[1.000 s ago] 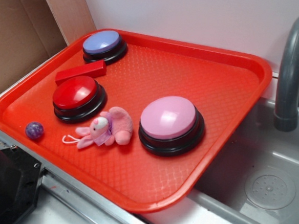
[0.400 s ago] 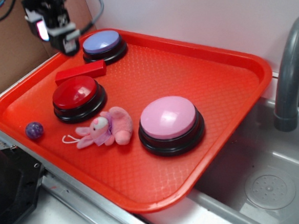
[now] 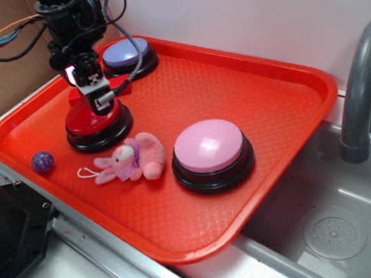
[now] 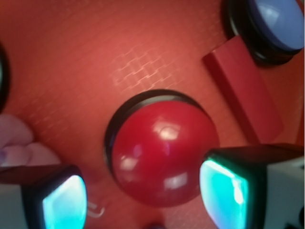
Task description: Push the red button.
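Three dome buttons are set on a red tray (image 3: 279,107) beside a grey sink (image 3: 332,230). The red button (image 4: 162,150) is a round, glossy red dome on a black circular base, with small bright highlights on its top; it is placed near the tray's left side, smaller than the pink button (image 3: 210,147) to its right. A purple button (image 3: 127,53) is seen at the tray's far edge, and a flat red block (image 4: 243,88) is laid between it and the red button. A pink plush toy (image 3: 131,159) is placed just in front of the red button, and a small purple ball (image 3: 42,162) is seen near the tray's left rim.

The gripper (image 4: 143,195) is positioned directly over the red button. Its fingers (image 4: 62,202) are spread wide, one seen on each side of the dome in the wrist view, and nothing is held between them. Whether the dome is touched cannot be told.
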You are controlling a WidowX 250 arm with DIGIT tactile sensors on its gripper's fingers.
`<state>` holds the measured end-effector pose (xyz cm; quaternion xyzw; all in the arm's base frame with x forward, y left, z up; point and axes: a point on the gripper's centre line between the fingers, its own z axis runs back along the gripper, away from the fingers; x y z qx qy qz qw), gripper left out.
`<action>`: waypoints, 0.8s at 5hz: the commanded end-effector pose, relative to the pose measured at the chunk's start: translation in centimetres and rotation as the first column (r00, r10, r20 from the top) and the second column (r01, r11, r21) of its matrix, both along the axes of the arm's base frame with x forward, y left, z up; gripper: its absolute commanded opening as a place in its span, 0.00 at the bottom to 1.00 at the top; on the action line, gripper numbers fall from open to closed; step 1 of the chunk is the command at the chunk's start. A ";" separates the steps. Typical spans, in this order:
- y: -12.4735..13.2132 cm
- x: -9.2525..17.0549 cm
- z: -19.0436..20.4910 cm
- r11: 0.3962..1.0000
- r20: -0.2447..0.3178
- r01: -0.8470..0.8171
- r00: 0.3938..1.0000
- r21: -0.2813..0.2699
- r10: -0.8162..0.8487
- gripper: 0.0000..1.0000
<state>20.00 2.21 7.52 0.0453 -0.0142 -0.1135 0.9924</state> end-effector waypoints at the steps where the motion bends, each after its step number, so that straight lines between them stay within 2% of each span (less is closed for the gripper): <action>1: 2.1 1.6 -2.6 0.999 -0.025 -0.038 0.999 -0.019 0.038 1.00; 2: 1.7 1.8 -2.7 0.999 -0.035 -0.026 0.999 -0.023 0.025 1.00; 4: 1.8 0.6 1.5 0.997 0.058 -0.071 0.996 -0.014 0.072 1.00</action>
